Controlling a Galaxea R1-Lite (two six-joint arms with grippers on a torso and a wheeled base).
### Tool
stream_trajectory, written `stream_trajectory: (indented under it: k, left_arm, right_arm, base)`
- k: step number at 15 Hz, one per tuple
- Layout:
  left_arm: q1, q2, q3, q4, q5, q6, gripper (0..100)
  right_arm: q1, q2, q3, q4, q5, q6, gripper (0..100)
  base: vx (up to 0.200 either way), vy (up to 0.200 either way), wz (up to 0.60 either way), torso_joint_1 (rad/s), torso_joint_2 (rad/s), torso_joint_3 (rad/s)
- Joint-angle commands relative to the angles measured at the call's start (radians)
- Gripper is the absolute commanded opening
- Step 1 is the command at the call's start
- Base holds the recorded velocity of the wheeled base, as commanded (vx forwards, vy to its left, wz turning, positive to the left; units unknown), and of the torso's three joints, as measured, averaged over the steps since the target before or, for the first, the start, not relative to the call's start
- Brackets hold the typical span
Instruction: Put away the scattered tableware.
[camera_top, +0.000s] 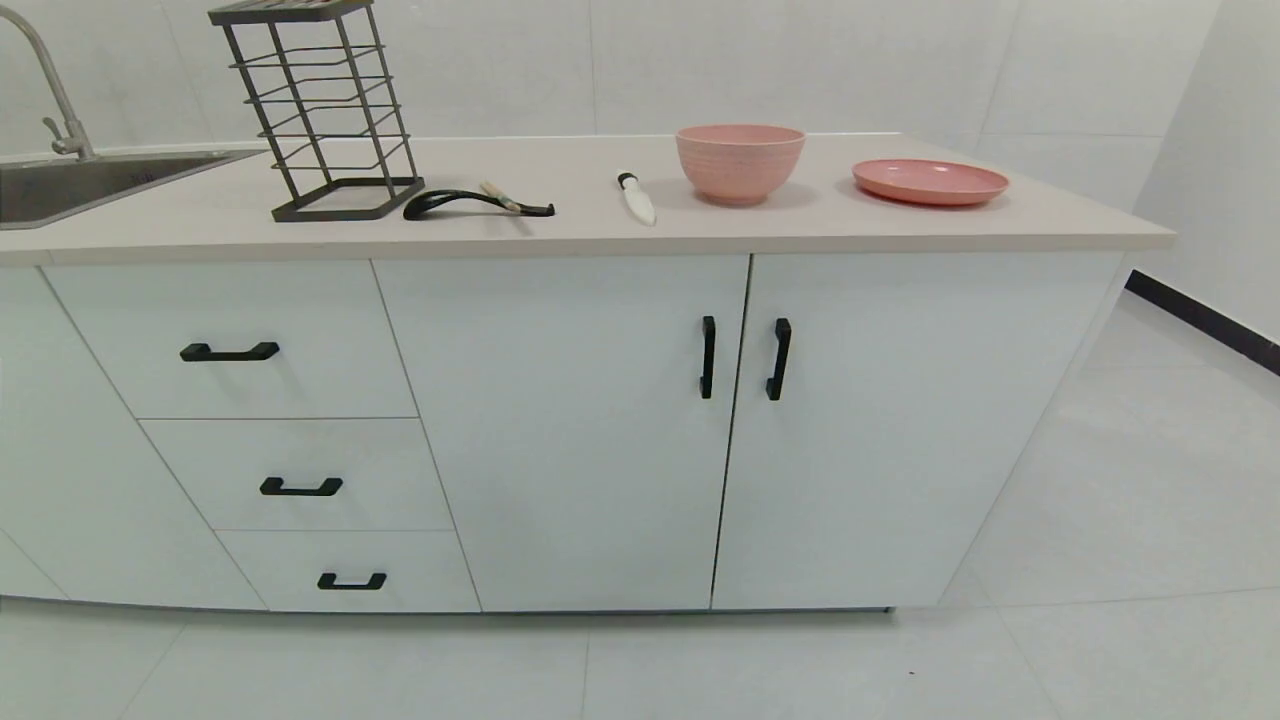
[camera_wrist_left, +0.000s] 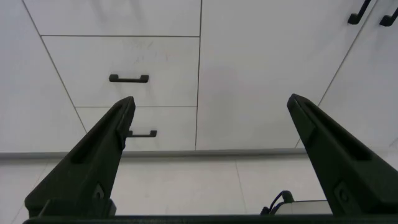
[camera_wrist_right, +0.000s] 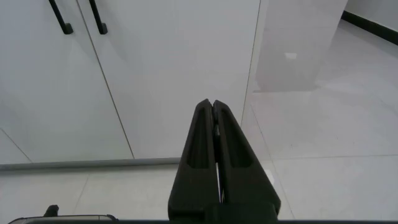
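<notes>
Task state: nothing put away yet, by my reading; all tableware lies loose on the table. Layout: the pink bowl upright, toward the back edge; the pink plate flat, on the bowl's right, apart from it; the white knife flat on the bowl's left, near but not touching; the black ladle on its side farther left, with a pale-handled utensil across or against it, cannot tell which.

The wire rack stands upright between ladle and sink; probably the home meant for the plate, hence its spot by the sink.

The left gripper hangs low facing the drawers; fingers wide apart, holding nothing; reads as readied for a grasp. The right gripper sits low before the right cabinet door; fingers pressed together, empty; parked, I judge.

Doors and drawers all closed; both arms well below the table, so neither is near any item.
</notes>
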Motion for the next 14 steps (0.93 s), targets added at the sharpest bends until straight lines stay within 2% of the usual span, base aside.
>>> stream_trajectory:
  k: [1, 4, 5, 6, 7, 11, 12, 13, 14]
  left_arm:
    - [0.0, 0.001, 0.0, -0.002, 0.0, -0.007, 100]
    - [0.0, 0.001, 0.0, -0.002, 0.0, -0.002, 100]
    - [0.002, 0.001, 0.0, 0.0, -0.003, 0.008, 100]
    - [0.002, 0.001, 0.0, 0.0, -0.006, 0.039, 100]
    - [0.0, 0.001, 0.0, 0.001, -0.006, 0.03, 100]
    - [0.002, 0.001, 0.0, 0.0, -0.009, 0.03, 100]
    - [0.0, 0.001, 0.0, 0.0, -0.005, 0.025, 100]
    - [0.002, 0.001, 0.0, 0.0, -0.005, 0.025, 100]
    - [0.0, 0.001, 0.0, 0.0, -0.005, 0.027, 100]
  right_arm:
    - [0.0, 0.0, 0.002, 0.0, 0.0, 0.0, 0]
    - [0.0, 0.0, 0.002, 0.0, 0.0, 0.0, 0]
    - [0.0, 0.0, 0.0, 0.0, 0.0, -0.001, 0]
    - [0.0, 0.0, 0.0, 0.0, 0.0, -0.001, 0]
    - [0.0, 0.0, 0.002, -0.001, 0.003, 0.0, 0]
    - [0.0, 0.0, 0.002, -0.004, 0.02, -0.014, 0]
    - [-0.001, 0.0, 0.0, -0.059, 0.031, -0.03, 0]
    - [-0.001, 0.0, -0.015, -0.178, 0.038, -0.044, 0]
    - [-0.001, 0.002, -0.077, -0.178, 0.057, -0.054, 100]
  base:
    - [0.0, 0.0, 0.0, 0.0, 0.0, 0.0]
    - [0.0, 0.0, 0.0, 0.0, 0.0, 0.0]
    - [0.0, 0.0, 0.0, 0.0, 0.0, 0.0]
    - [0.0, 0.0, 0.0, 0.0, 0.0, 0.0]
    - [0.0, 0.0, 0.0, 0.0, 0.0, 0.0]
    - [0.0, 0.0, 0.0, 0.0, 0.0, 0.0]
    - [0.0, 0.0, 0.0, 0.0, 0.0, 0.0]
    - [0.0, 0.0, 0.0, 0.0, 0.0, 0.0]
    - [0.0, 0.0, 0.0, 0.0, 0.0, 0.0]
